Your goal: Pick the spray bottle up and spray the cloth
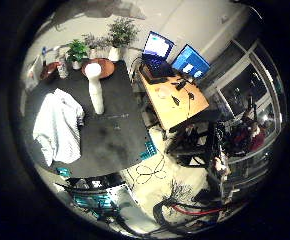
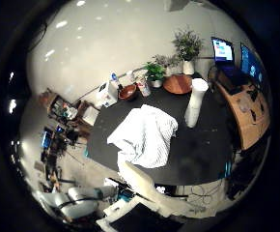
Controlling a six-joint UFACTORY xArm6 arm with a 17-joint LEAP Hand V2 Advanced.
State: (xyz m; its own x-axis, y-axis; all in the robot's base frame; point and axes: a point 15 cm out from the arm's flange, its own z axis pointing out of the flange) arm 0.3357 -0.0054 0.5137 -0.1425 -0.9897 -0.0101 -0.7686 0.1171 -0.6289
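**A:** The hand (image 2: 149,191) hangs high over the black bench (image 1: 115,135), and the whole top is in sight beneath the palm.

**B:** How do the fingers (image 2: 140,179) stand?

**A:** They are stretched out loose and fairly straight, white against the bench edge, with nothing in them and nothing touching them.

**B:** Where's the bottle (image 1: 95,90)?

**A:** It stands upright on the bench, white and tall, well apart from the fingers. It is on the far side of the cloth (image 2: 145,135) from them and just beside the cloth's edge, though whether the two touch can't be told.

**B:** And the cloth itself?

**A:** It is a white rumpled heap on the bench, and of the two it lies nearer the fingers. One corner hangs toward the bench edge just below them.

**B:** What lies beyond the bottle?

**A:** Farther out from the fingers there is a round wooden plate (image 1: 105,67), with a dark bowl (image 2: 128,92) near it. Potted plants (image 1: 121,32) stand in a row along the back edge. Off to the side of the bench is a wooden desk (image 1: 177,102) with lit laptops (image 1: 157,47) on it.
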